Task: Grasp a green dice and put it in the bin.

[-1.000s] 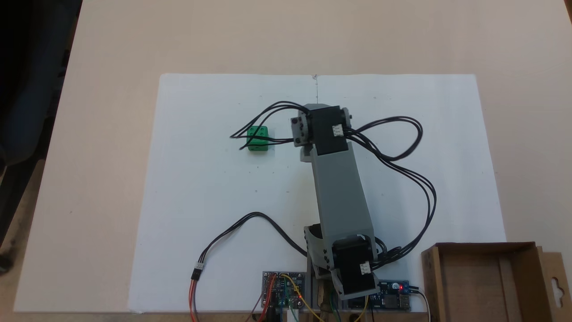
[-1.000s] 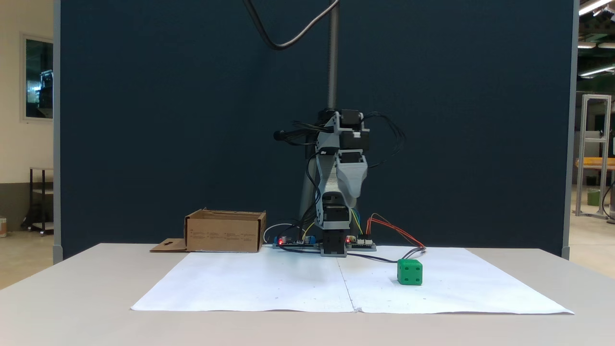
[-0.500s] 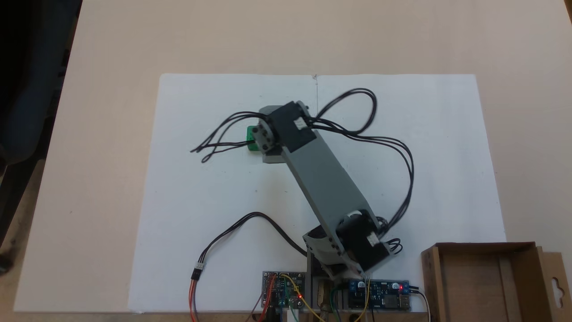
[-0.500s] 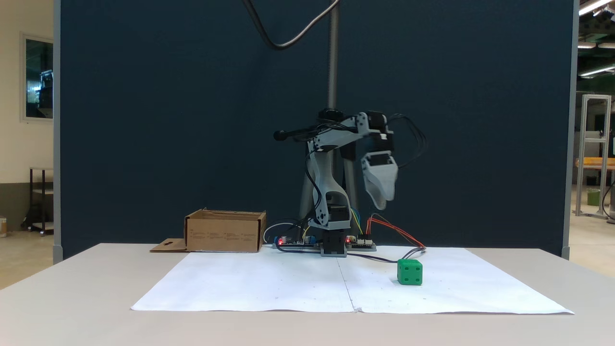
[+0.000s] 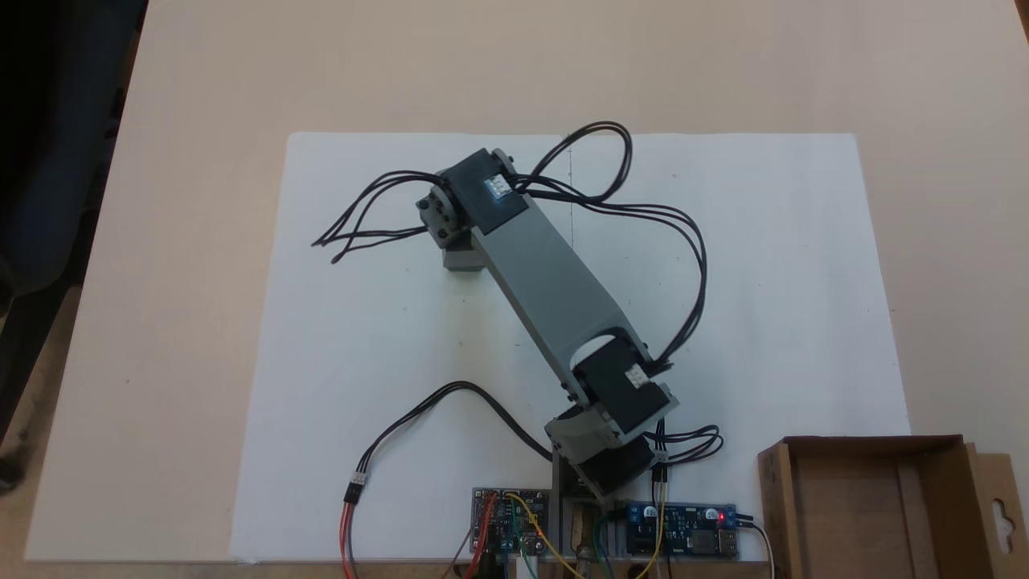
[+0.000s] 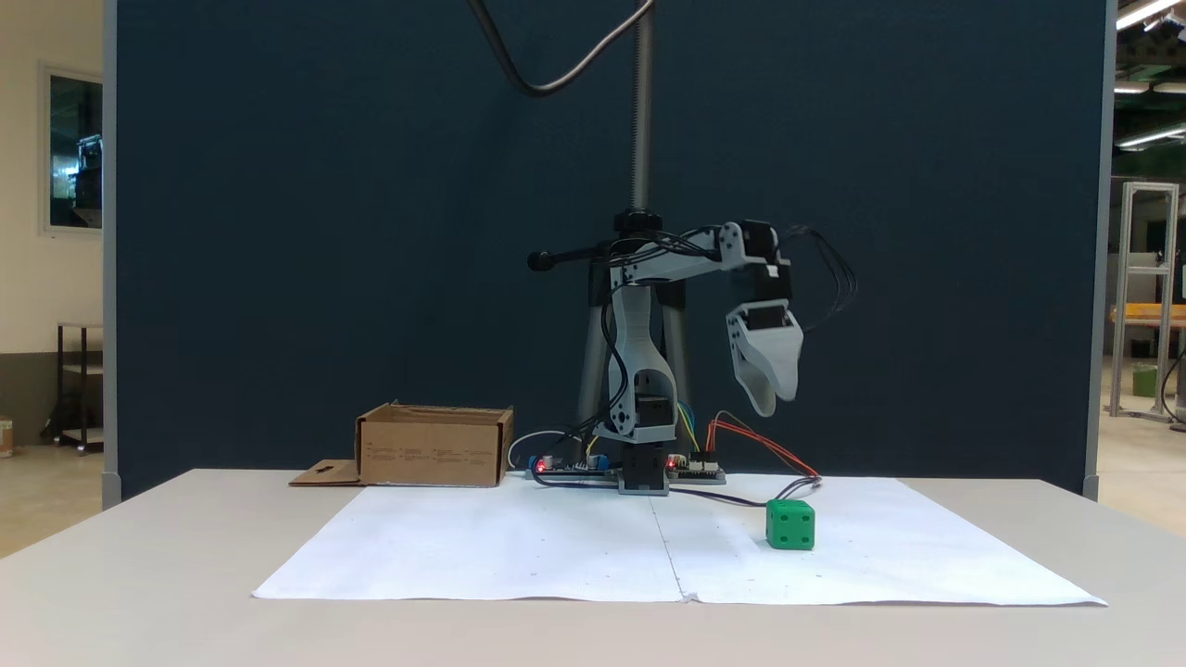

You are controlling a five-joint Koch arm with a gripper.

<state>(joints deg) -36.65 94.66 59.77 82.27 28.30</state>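
arm (image 5: 555, 281): stretched out over the paper, reaching up-left from its base in the top-down fixed view, with loose black cables looping off both sides
gripper (image 6: 767, 405): hangs pointing down, well above the table in the side-on fixed view. 2 tapered grey tips show, one partly behind the other, so I honestly can't tell if the jaws are spread or pressed together
dice (image 6: 790, 524): green, sitting on the paper, face with 4 pips toward the side camera. It's below the gripper, a bit to its right in that view, and nothing touches it. From the top-down camera the arm's wrist covers it
bin (image 5: 876, 498): open brown cardboard box at the bottom right corner in the top-down view, over the paper's corner, flap with a hang-hole on its right side. Well apart from the dice
paper (image 5: 386, 338): 2 white sheets side by side on the table (image 5: 201, 80)
boards (image 5: 511, 516): circuit boards by the arm's base, red LEDs lit
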